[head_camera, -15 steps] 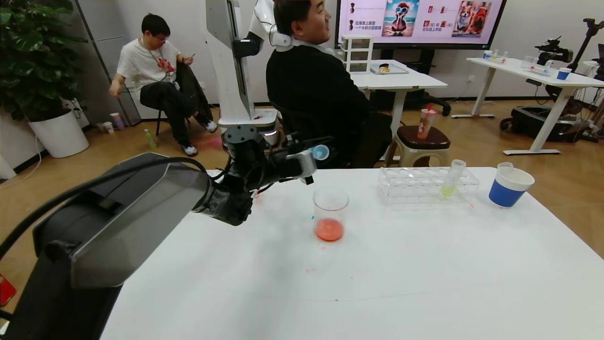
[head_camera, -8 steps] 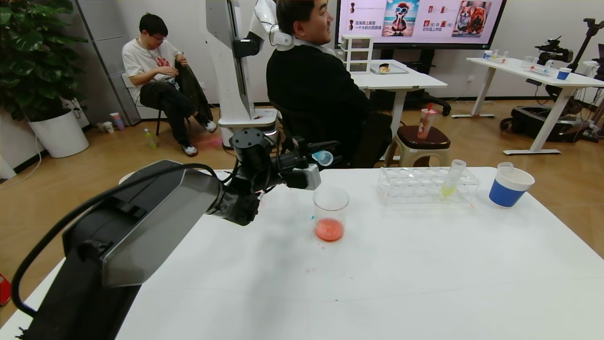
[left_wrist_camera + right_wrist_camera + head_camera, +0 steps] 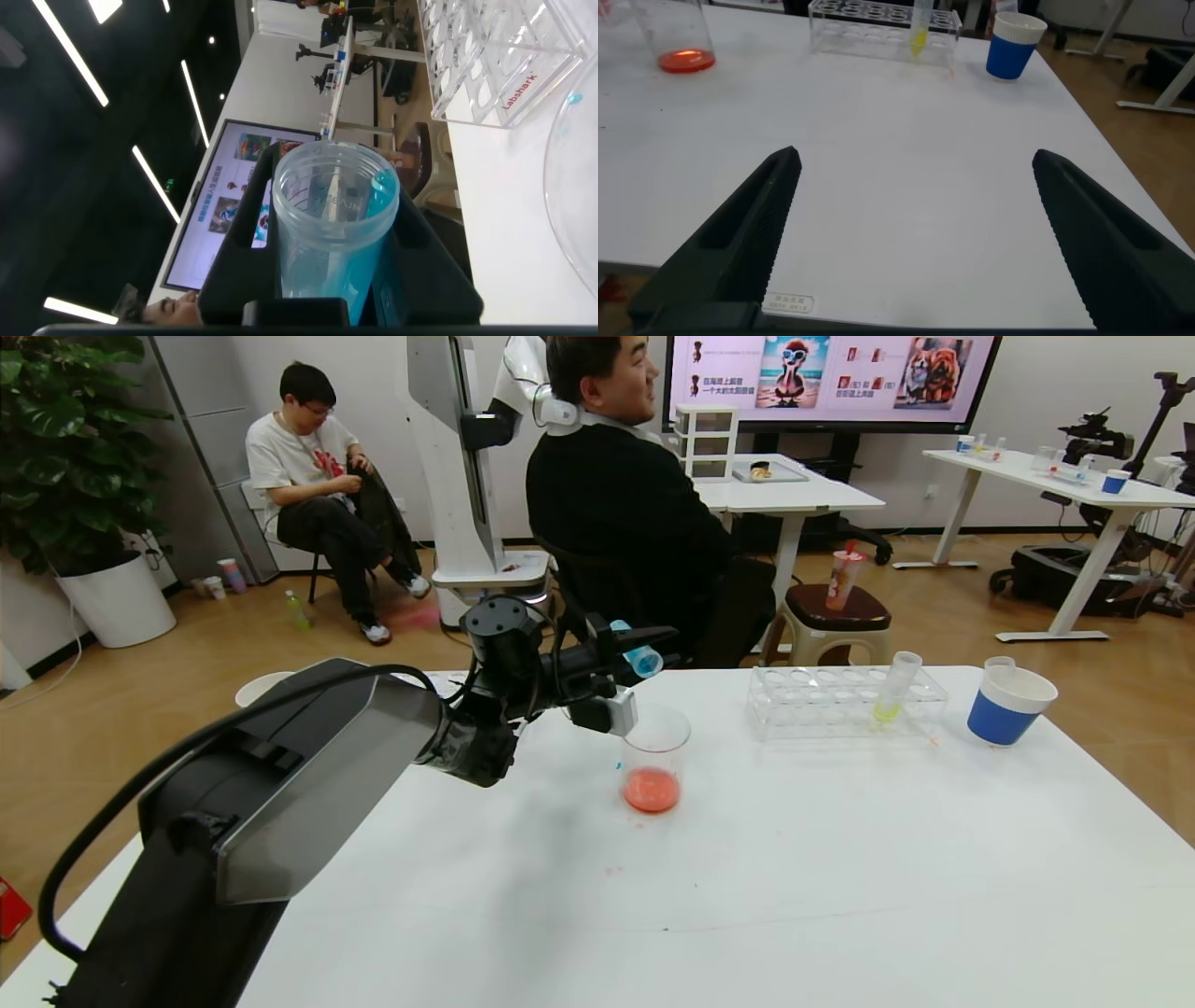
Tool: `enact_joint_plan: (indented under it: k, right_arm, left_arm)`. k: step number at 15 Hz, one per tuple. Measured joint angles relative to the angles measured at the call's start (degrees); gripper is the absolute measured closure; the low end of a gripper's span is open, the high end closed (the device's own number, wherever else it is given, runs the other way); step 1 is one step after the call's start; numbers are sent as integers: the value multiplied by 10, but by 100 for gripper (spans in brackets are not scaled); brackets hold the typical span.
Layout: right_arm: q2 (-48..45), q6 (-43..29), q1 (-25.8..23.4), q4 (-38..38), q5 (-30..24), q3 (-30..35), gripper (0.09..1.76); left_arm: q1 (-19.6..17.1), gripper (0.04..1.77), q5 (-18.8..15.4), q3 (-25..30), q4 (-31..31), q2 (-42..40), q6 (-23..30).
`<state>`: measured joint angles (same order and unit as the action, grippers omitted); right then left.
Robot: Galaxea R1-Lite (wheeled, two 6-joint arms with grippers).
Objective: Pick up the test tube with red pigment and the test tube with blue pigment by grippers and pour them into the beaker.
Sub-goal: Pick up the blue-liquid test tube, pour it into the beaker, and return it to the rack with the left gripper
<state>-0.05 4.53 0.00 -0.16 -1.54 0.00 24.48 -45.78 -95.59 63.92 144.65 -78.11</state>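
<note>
My left gripper (image 3: 633, 651) is shut on the test tube with blue pigment (image 3: 642, 660). It holds the tube tipped nearly level, with the mouth just above the back-left rim of the beaker (image 3: 654, 739). In the left wrist view cyan liquid lies along the lower side of this tube (image 3: 332, 233), between the gripper's (image 3: 334, 177) black fingers (image 3: 245, 224). The beaker holds red-orange liquid at its bottom. The test tube with red pigment is out of view. My right gripper (image 3: 915, 159) stands open over bare table near the front edge and does not show in the head view.
A clear rack (image 3: 845, 702) holds a tube with yellow-green liquid (image 3: 894, 689). A blue-and-white paper cup (image 3: 1006, 707) with a clear tube in it stands at the far right. Red specks mark the white table (image 3: 747, 877). A seated man is behind the table.
My left gripper has carried the blue tube right and a little down toward the beaker, and the tube's mouth has tipped lower. The right gripper's readings have not changed.
</note>
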Motion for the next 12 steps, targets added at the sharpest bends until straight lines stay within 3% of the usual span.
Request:
enact_joint_plan:
  k: [8, 12]
  right_arm:
    - [0, 0, 0, 0, 0, 0, 12]
    - [0, 0, 0, 0, 0, 0, 12]
  left_arm:
    - [-2, 128, -7, -10, 4, 6, -39]
    - [-1, 128, -34, -50, 1, 20, -47]
